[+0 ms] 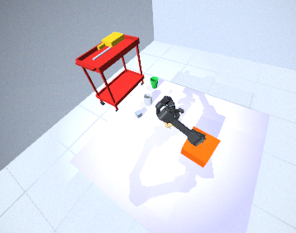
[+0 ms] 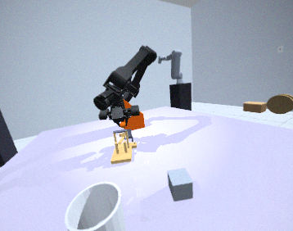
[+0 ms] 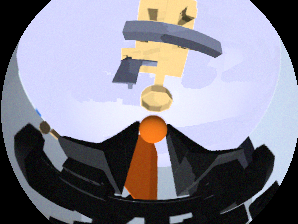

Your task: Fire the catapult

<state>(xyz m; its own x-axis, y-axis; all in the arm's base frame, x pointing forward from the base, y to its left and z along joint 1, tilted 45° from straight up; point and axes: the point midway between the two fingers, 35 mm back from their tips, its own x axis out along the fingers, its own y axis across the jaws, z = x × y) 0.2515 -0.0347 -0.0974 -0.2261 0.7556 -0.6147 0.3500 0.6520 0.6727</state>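
Note:
The orange ball (image 2: 123, 124) (image 3: 153, 129) is held between the fingertips of my gripper (image 3: 153, 125), which is shut on it. The wooden catapult (image 1: 169, 126) (image 2: 121, 156) (image 3: 172, 62) stands on the mat below the gripper. Its round cup (image 3: 156, 98) lies just beyond the ball in the wrist view, with a gap between them in that picture. The white mug (image 1: 148, 100) (image 2: 95, 206) stands upright and its inside shows no ball in the exterior view. The arm partly hides the catapult in the top view.
A grey-blue block (image 1: 138, 114) (image 2: 180, 184) lies near the mug. A green cup (image 1: 154, 83) stands behind the mug. A red cart (image 1: 121, 85) stands beyond the mat. The arm's base is on an orange block (image 1: 201, 153) (image 2: 136, 122).

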